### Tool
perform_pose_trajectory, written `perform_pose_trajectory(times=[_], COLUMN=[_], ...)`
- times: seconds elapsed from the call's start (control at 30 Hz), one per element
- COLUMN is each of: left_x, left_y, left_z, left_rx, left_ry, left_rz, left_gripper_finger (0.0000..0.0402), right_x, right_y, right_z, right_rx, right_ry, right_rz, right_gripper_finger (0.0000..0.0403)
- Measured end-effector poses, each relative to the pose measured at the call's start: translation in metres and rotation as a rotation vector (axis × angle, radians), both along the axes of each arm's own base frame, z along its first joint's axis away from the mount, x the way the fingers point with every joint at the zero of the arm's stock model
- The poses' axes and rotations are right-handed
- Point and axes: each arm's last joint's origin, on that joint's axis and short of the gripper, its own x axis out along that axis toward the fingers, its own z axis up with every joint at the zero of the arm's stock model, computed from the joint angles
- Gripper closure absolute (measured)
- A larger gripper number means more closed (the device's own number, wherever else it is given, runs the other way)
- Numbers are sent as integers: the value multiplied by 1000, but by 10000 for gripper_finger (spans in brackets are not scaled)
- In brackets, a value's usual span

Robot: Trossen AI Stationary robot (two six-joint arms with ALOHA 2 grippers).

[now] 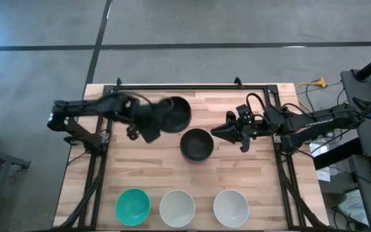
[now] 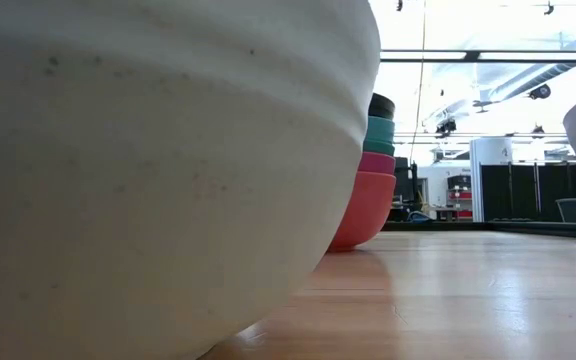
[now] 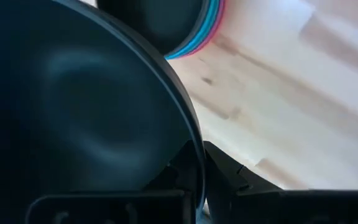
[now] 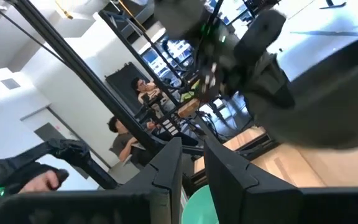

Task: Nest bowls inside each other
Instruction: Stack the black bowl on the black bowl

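Your left end effector (image 1: 152, 122) is clamped shut on the rim of a black bowl (image 1: 172, 113), holding it tilted above the tabletop (image 1: 263, 161), up and to the left of the stack (image 1: 196, 145). In the left wrist view the rim of that bowl (image 3: 73, 118) sits pinched between the dark fingers (image 3: 229, 180), and the stack (image 3: 173, 25) shows beyond it with a black bowl on top and blue and pink rims beneath.

The low view gives you the stack (image 2: 368, 180) from the side: red at the bottom, then magenta, teal, and black on top.

Your right end effector (image 1: 219, 132) hovers just to the right of the stack, its fingers (image 4: 166, 168) slightly parted and holding nothing.

Along the near edge of the tabletop you have three single bowls in a row: a teal bowl (image 1: 133, 206), a white bowl (image 1: 177, 208) and a second white bowl (image 1: 230, 207), well apart from the stack.

No brand, label or readable writing shows on any bowl or on the arms. In the right wrist view people (image 4: 132, 134) sit in the room behind the tabletop.
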Motion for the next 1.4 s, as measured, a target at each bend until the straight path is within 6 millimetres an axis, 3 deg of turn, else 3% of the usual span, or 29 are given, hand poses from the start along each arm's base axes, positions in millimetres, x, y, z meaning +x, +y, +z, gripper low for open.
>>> perform_pose_trajectory(times=[0.3, 0.63, 0.9, 1.2, 1.4], left_x=[28, 74, 111, 111, 111], left_y=[-25, -37, -51, -51, -53], left_z=[-14, -9, -37, -38, -53], left_rx=[112, 18, -23, -62, -95], left_ry=[76, 29, 39, 28, 85], left_rz=[-166, -289, -265, -205, -184], left_gripper_finger=[402, 401, 401, 401, 401], right_x=[-6, -13, -29, -40, -39], right_y=[1, 9, 22, 29, 29], right_z=[4, 9, 18, 21, 19], right_rx=[1, 4, -26, -34, -39], right_ry=[-16, -37, -89, -93, -79], right_rz=[6, 83, 152, 199, 198], right_gripper_finger=[341, 343, 344, 344, 344])
